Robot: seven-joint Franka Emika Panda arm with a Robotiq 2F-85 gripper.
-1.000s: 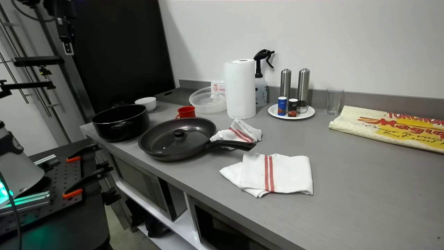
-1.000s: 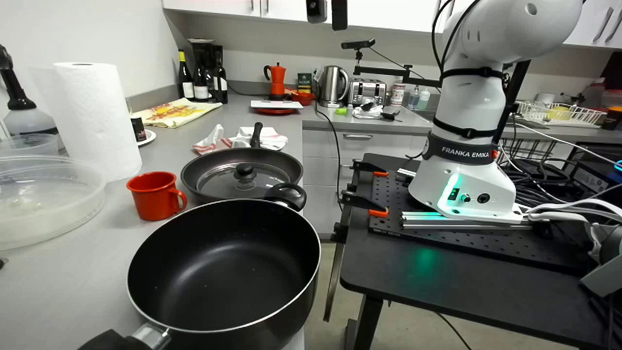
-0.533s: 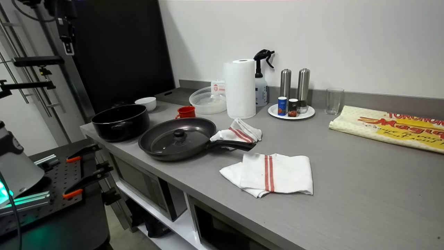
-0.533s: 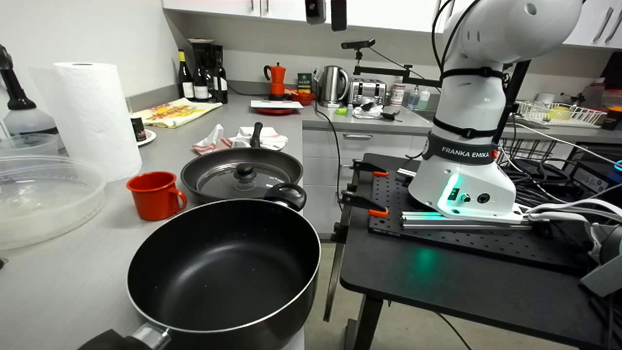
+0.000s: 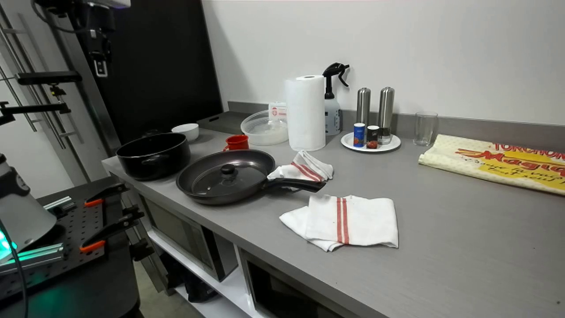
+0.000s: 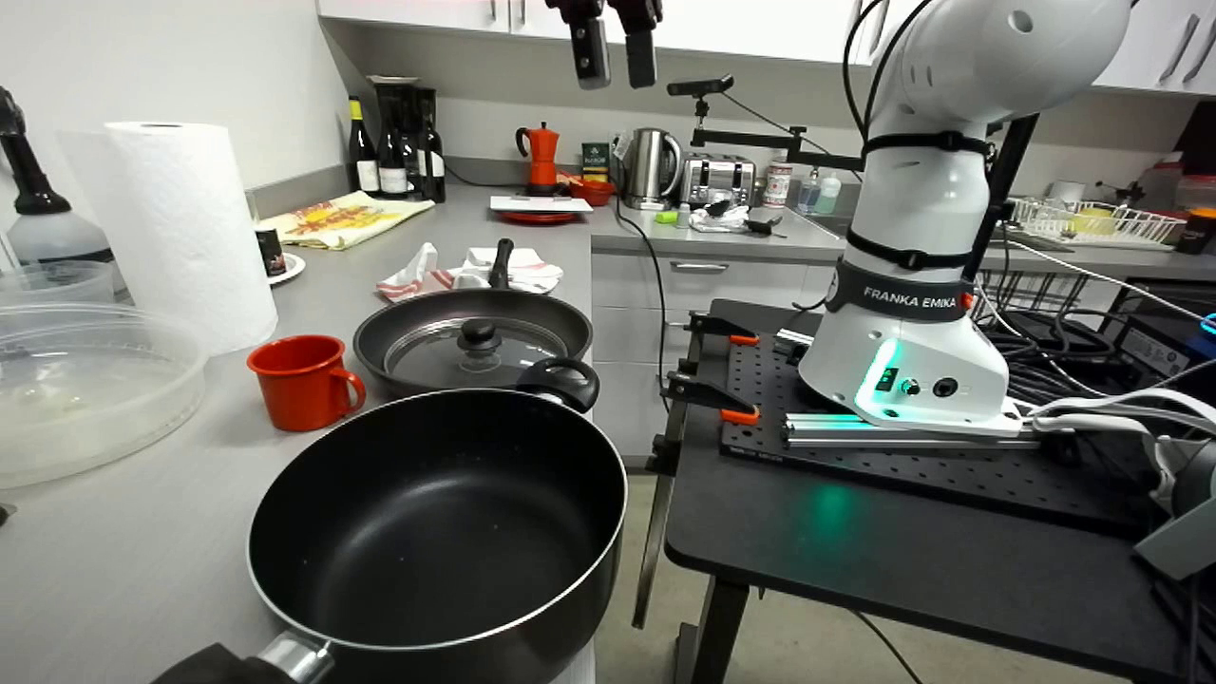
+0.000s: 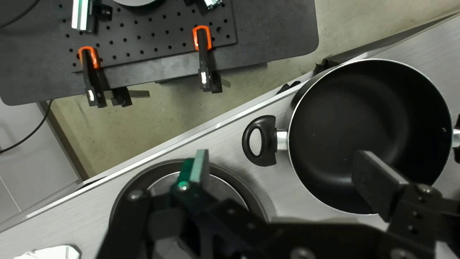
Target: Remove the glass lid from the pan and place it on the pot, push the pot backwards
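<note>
- One gripper (image 6: 617,80), its two fingers (image 7: 377,183) spread wide, hangs in the air well above the counter (image 5: 450,247), its grasp empty.
- In the wrist view, one finger crosses in front of the pan (image 5: 216,201), the other in front of the pot (image 6: 446,522); both lie far below.
- One glass lid (image 6: 475,356), with one black knob (image 6: 478,332), sits inside the pan in both exterior views.
- One pot, its mouth uncovered, with two side handles (image 7: 267,140); one of them juts towards the pan, just beside its rim.
- One red mug (image 6: 299,380) stands beside pan and pot, on the wall side.
- One white bowl (image 5: 187,131) shows just behind the pot in an exterior view.
- Two striped cloths: a folded cloth (image 5: 366,221) lying flat, and a crumpled cloth (image 5: 309,165) by the pan handle (image 5: 300,183); whether they touch, I cannot tell.
- One paper roll (image 5: 306,112), one spray bottle (image 5: 332,117) and at least one clear tub (image 6: 95,408) towards the wall.
- One white plate (image 5: 350,142) bearing two small shakers (image 5: 359,135); two steel mills (image 5: 386,108) stand on or just behind it.
- One drinking glass (image 5: 425,128) near the plate.
- Two clamps (image 7: 203,57) with orange parts, at the edge of the black table (image 6: 902,579).
</note>
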